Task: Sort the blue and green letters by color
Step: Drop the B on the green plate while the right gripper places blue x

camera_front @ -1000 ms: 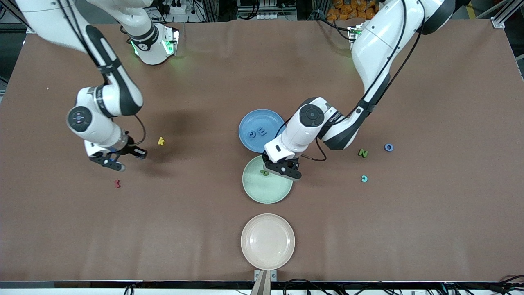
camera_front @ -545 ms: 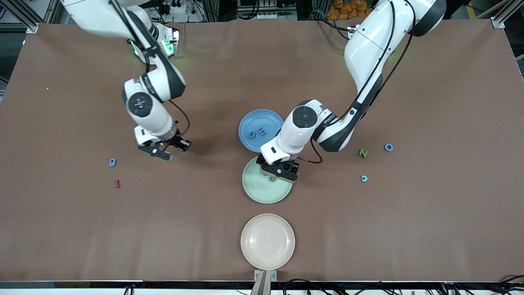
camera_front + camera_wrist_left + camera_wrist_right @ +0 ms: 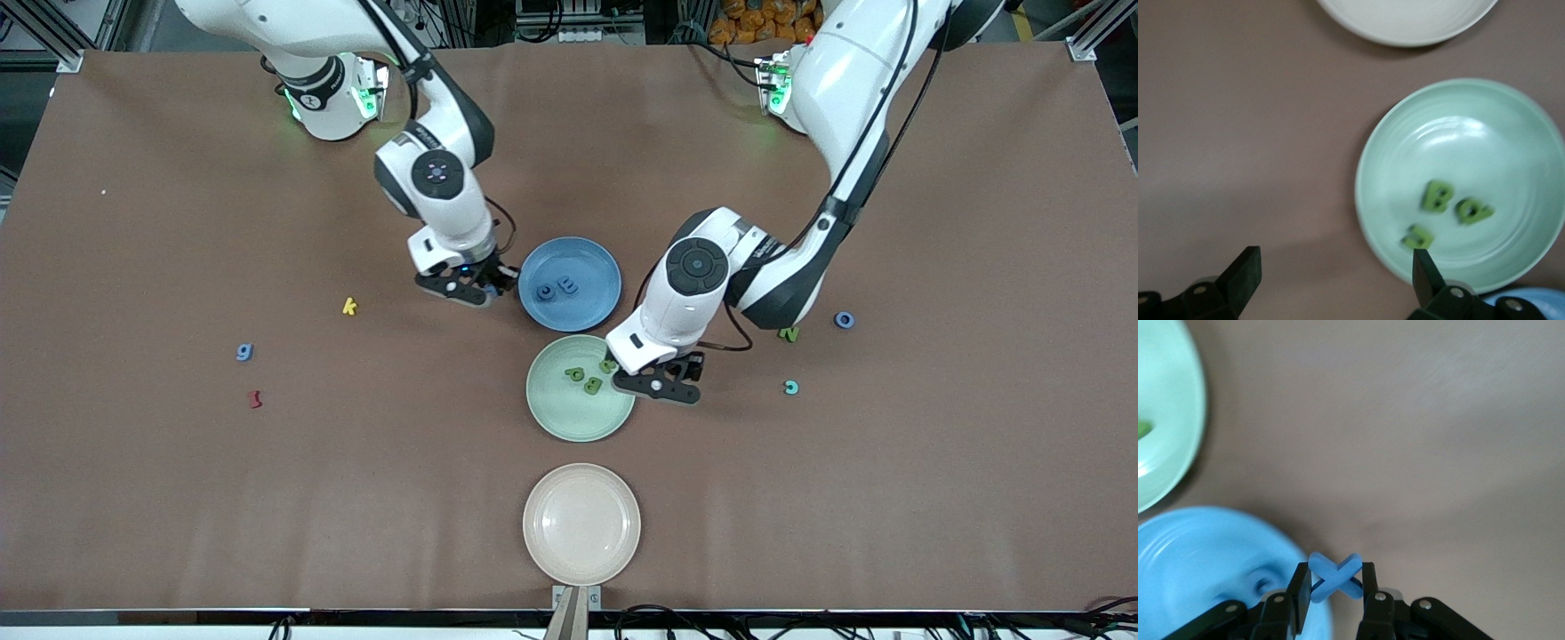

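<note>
Step in hand?

— Looked like delivery of a blue piece. Saw the right gripper point(image 3: 468, 289) over the rim of the blue plate point(image 3: 597, 307), just beside the green plate point(image 3: 542, 411) and farther from the front camera than it. Pinched a blue X point(image 3: 1335, 577) between its fingers point(image 3: 1300, 587), not yet let go.

And the left gripper point(image 3: 656, 388)?

— Hung over bare table just beside the green plate, toward the left arm's end, fingers spread wide, holding nothing. Judged its drop done: counted three green letters point(image 3: 592, 385) inside the green plate.

Rest of the task's pieces?

— Spotted two blue letters point(image 3: 569, 286) lying in the blue plate. Found a green N point(image 3: 789, 334), a blue O point(image 3: 844, 319) and a teal c point(image 3: 790, 387) loose, well apart from the green plate toward the left arm's end. Found a blue g point(image 3: 244, 352) well apart from it toward the right arm's end.

Next move?

— Probably called for carrying the blue X inward over the blue plate's floor, then parting the fingers low, to keep so light a piece from bouncing out. For the left gripper, likely a reach to the green N, with a careful pinch on so thin a thing.
</note>
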{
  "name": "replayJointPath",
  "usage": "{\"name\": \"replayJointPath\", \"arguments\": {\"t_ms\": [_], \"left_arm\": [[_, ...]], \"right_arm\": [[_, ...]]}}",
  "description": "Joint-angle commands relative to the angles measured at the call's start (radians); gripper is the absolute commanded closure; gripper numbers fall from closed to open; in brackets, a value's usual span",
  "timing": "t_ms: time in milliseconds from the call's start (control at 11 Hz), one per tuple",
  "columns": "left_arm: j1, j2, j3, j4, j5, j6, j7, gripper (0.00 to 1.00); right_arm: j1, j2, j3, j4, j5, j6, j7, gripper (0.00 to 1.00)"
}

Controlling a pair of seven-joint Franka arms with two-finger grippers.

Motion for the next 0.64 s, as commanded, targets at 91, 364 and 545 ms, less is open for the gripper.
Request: {"name": "replayJointPath", "arguments": {"t_ms": [91,364,545], "left_arm": [[0.143,-0.131,-0.006,-0.142,0.022,-0.117,0.263,0.0],[0.219,-0.205,-0.009,-0.27,0.023,-0.073,0.365,0.0],[0.325,-0.262,-0.03,-0.421,0.022,0.065,0.481,0.0]], "right_arm": [[0.048,0.14,0.098,0.165,-0.002,-0.011,0.158,1.0],[0.081,0.166,0.099,0.195,-0.002,-0.02,0.207,0.01],[0.052,0.154,0.099,0.198,-0.01,-0.096,0.177,0.0]]}}
